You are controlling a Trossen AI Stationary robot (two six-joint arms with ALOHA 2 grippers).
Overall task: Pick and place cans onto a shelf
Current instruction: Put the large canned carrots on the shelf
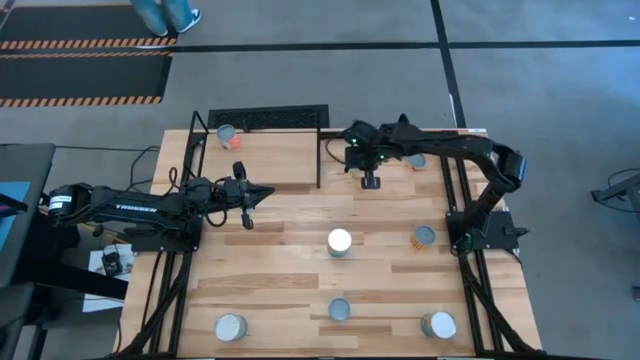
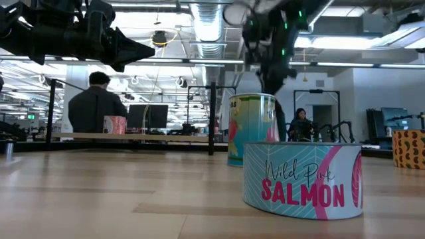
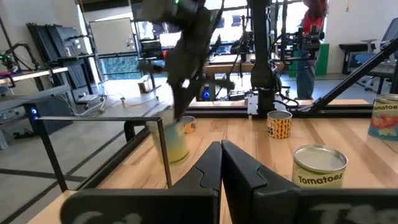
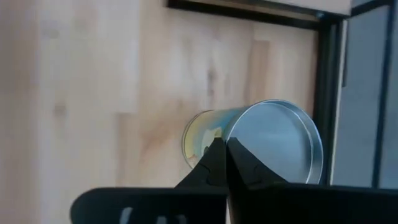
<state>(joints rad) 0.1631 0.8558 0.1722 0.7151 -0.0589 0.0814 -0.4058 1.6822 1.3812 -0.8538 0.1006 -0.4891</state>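
Note:
The shelf (image 1: 270,155), a pale board edged by black rods, lies at the table's far left. One can with a pink label (image 1: 227,135) stands on it. My right gripper (image 1: 370,181) is shut just right of the shelf, right above a tipping can with a yellowish label and silver top (image 4: 273,140). That can also shows in the left wrist view (image 3: 175,140). My left gripper (image 1: 258,196) is shut and empty, above the table's left part, near the shelf's near edge. Several more cans stand about the table. My right gripper points down with its shut fingertips (image 4: 219,155) over the rim of the yellowish can's silver top (image 4: 249,134). I cannot tell whether they touch it. The can is tipping toward the table's back edge.
A white-topped tomato can (image 1: 340,242) stands mid-table and an orange can (image 1: 425,237) to its right. A salmon can (image 2: 302,179) and two others (image 1: 231,327) (image 1: 438,325) stand near the front edge. One can (image 1: 415,160) sits under the right arm. People show in the room beyond.

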